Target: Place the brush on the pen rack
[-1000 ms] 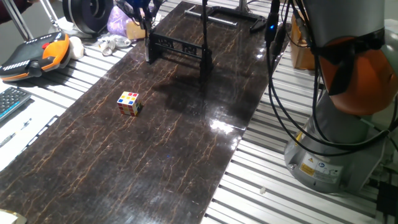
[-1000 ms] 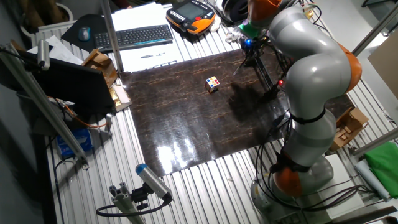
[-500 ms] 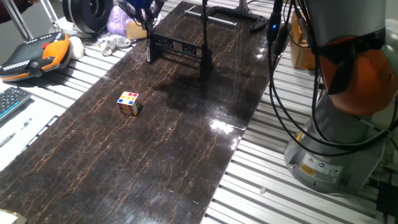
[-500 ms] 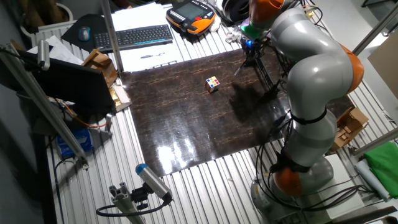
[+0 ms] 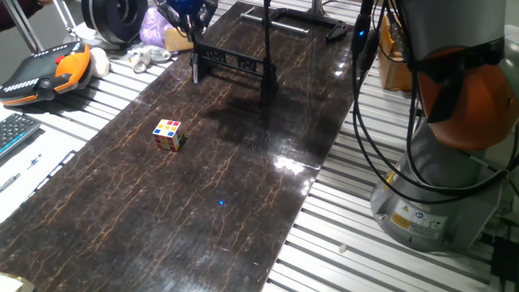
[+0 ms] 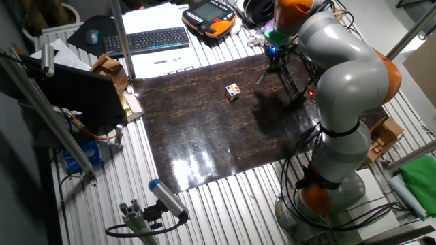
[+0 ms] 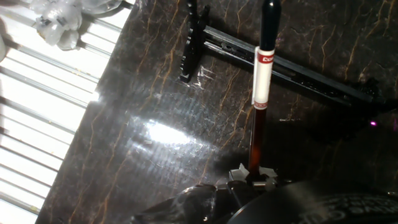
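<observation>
Above the pen rack (image 7: 280, 65), gripper (image 7: 254, 177) clamped on the brush (image 7: 261, 74) at its upper end. Light, stiff, thin; likely to pivot. Best held nearer mid-shaft.

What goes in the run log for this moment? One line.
phase: carry | gripper: shut on brush | brush: above pen rack, not yet resting | cube: untouched on table

Brush (image 7: 262, 81) above pen rack (image 7: 273, 61), crossing its bar; puzzle cube (image 5: 169, 135) well apart, nearer camera.
</observation>
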Action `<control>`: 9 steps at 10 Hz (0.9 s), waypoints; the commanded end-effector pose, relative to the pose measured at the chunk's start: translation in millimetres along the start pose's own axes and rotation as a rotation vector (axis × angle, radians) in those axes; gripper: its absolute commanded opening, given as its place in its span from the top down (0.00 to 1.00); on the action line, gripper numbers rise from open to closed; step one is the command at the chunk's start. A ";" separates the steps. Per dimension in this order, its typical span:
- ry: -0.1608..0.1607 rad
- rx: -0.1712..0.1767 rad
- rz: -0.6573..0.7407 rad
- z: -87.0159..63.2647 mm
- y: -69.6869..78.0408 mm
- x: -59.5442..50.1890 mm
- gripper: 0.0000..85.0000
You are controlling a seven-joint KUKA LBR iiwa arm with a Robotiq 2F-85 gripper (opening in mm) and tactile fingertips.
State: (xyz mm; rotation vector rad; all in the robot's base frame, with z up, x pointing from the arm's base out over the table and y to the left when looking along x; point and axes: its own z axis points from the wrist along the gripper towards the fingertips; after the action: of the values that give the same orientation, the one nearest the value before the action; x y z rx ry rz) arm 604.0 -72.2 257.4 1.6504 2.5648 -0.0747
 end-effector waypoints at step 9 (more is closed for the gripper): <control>0.004 -0.007 -0.009 2.0 -4.5 -3.6 0.99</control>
State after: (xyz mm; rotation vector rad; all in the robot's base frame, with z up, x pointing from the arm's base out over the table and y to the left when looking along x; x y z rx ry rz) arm 601.5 -77.6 255.7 1.6373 2.5729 -0.0630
